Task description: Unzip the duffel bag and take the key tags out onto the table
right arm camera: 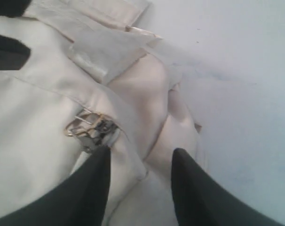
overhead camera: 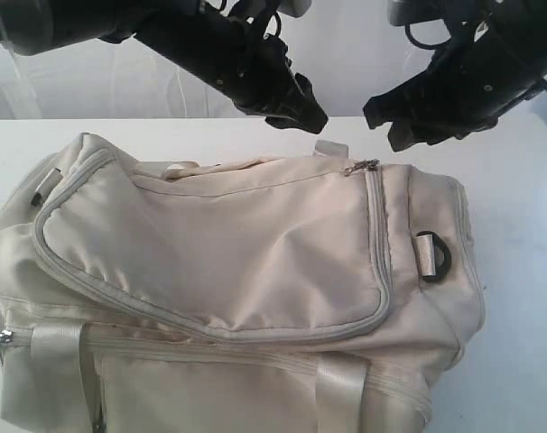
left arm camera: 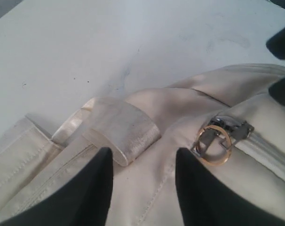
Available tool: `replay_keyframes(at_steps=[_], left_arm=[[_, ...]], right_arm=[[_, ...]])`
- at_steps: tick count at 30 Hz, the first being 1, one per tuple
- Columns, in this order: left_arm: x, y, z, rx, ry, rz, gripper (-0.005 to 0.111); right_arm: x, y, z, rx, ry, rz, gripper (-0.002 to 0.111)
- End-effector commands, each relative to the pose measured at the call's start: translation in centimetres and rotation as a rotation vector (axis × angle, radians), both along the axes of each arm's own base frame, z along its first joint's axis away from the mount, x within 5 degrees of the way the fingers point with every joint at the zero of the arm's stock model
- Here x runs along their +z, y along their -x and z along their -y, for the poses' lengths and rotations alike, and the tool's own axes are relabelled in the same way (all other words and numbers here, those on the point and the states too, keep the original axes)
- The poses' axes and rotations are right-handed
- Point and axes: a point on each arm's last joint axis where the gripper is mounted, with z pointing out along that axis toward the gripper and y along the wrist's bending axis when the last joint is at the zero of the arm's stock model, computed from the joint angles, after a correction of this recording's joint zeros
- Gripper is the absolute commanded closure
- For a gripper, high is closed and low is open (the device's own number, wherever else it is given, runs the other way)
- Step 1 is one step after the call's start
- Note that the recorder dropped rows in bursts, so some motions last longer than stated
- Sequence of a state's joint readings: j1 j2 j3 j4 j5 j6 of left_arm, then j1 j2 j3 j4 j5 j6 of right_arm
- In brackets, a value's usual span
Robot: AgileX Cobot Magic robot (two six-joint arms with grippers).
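The cream duffel bag (overhead camera: pixel 228 289) lies zipped shut on the white table (overhead camera: pixel 517 234). Its zipper pull with a gold ring (overhead camera: pixel 361 167) sits at the bag's far right corner, also seen as the ring (left arm camera: pixel 214 145) and the pull (right arm camera: pixel 91 129). My left gripper (overhead camera: pixel 301 115) hovers open above the bag's far edge, its fingers (left arm camera: pixel 93 188) apart over fabric beside a satin strap loop (left arm camera: pixel 121 129). My right gripper (overhead camera: pixel 391 117) hangs open just right of the pull, one fingertip (right arm camera: pixel 98 165) close to it. The key tags are hidden.
A black D-ring (overhead camera: pixel 433 256) sits on the bag's right end. Satin handle straps (overhead camera: pixel 339 397) cross the near side. A small zipper pull (overhead camera: pixel 3 339) shows at the near left. Bare white tabletop (left arm camera: pixel 86 42) lies beyond the bag.
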State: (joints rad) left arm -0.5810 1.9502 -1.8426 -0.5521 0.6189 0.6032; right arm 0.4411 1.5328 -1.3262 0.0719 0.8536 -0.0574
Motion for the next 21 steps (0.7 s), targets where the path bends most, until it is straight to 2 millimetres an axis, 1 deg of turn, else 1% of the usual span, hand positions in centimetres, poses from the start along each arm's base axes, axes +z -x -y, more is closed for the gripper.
replay_keyframes(at_steps=[1,4,10,14,21], left_arm=[[0.7,1.1,-0.1,-0.055,-0.001,-0.056,0.057],[0.4,1.9,0.3,-0.141,-0.041,-0.044,0.057],[-0.1,3.7,2.7,-0.373,-0.109,0.138,0.057],[-1.3,3.5,3.9,-0.373,-0.116,0.163,0.057],[-3.0,2.2,4.4,-0.308,-0.131,0.180,0.057]], right_arm=[[0.1,-0.2,0.7,-0.066,0.040,0.018,0.068],[0.1,-0.1,0.7,-0.070,0.038,0.015,0.068],[0.1,-0.1,0.8,-0.080,0.038,0.002,0.068],[0.1,-0.1,0.8,-0.078,0.044,0.003,0.068],[0.1,-0.1,0.8,-0.078,0.051,0.006,0.068]])
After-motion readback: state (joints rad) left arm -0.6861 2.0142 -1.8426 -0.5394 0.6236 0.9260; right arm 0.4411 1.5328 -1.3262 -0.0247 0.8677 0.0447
